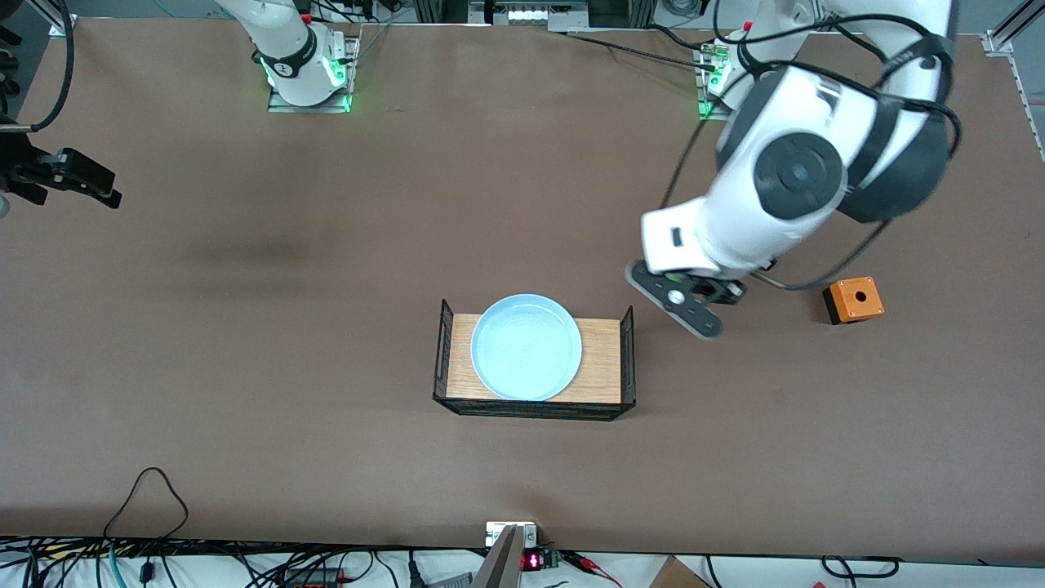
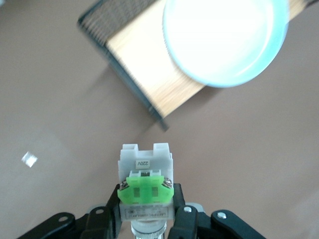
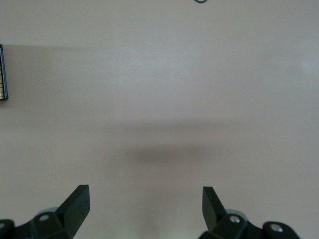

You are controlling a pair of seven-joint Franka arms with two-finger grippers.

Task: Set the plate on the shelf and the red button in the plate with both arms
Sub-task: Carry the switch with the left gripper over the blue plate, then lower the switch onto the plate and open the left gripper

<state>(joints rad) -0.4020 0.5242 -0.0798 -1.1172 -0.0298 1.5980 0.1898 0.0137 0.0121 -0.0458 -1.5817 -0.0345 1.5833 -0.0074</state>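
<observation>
The pale blue plate [image 1: 526, 347] lies on a wooden tray [image 1: 600, 359] with black mesh ends near the table's middle; it also shows in the left wrist view [image 2: 224, 40]. My left gripper [image 1: 694, 306] hovers over bare table beside the tray, toward the left arm's end. In the left wrist view it [image 2: 145, 199] is shut on a pushbutton unit [image 2: 144, 169] with a white-grey body and a bright green block; its cap end is hidden between the fingers. My right gripper [image 1: 98, 188] is open and empty over bare table at the right arm's end, as its wrist view [image 3: 145, 199] shows.
An orange box with a hole [image 1: 853, 300] stands on the table toward the left arm's end, past the left gripper. The tray's mesh end [image 2: 124, 74] is off to one side of the held unit. Cables run along the table's near edge [image 1: 147, 490].
</observation>
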